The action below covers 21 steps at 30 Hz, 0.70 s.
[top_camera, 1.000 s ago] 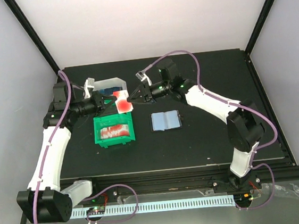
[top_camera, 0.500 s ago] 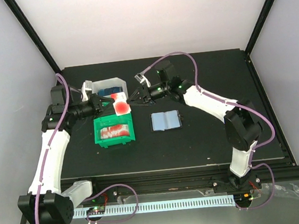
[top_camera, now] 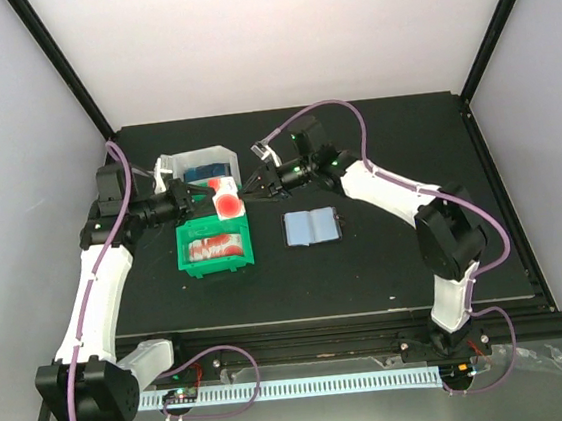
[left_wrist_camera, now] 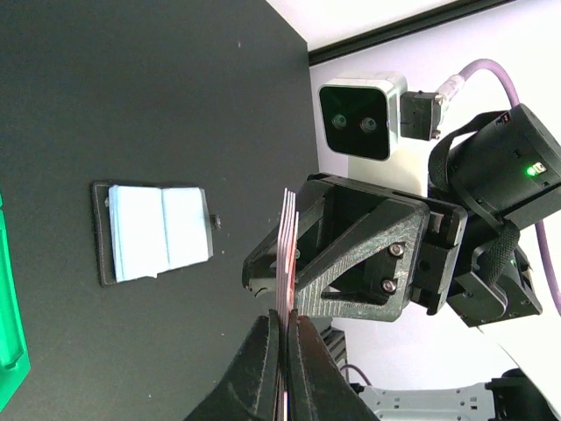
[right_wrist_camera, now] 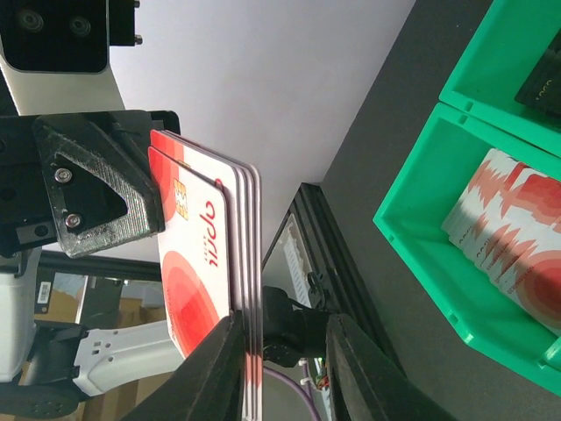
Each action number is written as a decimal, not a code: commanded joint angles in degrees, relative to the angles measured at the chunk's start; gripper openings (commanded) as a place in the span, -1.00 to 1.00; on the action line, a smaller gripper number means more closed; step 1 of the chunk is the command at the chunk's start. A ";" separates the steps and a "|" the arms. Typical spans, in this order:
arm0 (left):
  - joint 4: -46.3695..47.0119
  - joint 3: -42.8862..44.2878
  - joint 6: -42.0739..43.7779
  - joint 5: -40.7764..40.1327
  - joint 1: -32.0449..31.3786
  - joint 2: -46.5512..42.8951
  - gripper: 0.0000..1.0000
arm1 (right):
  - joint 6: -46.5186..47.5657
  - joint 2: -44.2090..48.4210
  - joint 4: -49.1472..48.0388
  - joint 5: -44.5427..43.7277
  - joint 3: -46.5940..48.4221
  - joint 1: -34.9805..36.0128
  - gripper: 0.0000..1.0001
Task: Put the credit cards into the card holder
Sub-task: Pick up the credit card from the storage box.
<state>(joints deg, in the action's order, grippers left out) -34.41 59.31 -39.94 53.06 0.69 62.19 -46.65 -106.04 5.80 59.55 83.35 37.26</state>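
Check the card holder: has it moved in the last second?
No. The card holder lies open in the same spot beside the green tray.

Holding red cards (top_camera: 228,202) where the left gripper (top_camera: 203,191) and right gripper (top_camera: 247,186) are meeting tip to tip, over the green tray's (top_camera: 182,249) far end. Showing the card holder (top_camera: 311,226) lying open, blue inside up, just right of that tray.

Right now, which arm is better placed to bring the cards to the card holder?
Right. The right fingers straddle the cards that the left fingers pinch, and the open card holder lies nearer to them.
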 commanded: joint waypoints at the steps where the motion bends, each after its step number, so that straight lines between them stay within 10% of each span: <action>1: 4.83 -0.21 -1.62 4.30 0.35 -1.82 -0.97 | 1.09 -1.84 1.65 0.87 2.10 0.36 -0.44; 21: 7.12 -2.16 -1.15 5.77 2.58 -2.85 -0.97 | -8.00 -5.98 -9.97 5.82 2.80 1.50 -0.47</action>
<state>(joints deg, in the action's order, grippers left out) -29.95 56.82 -40.73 54.22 2.96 60.95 -51.86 -110.65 -0.21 64.20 86.52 37.47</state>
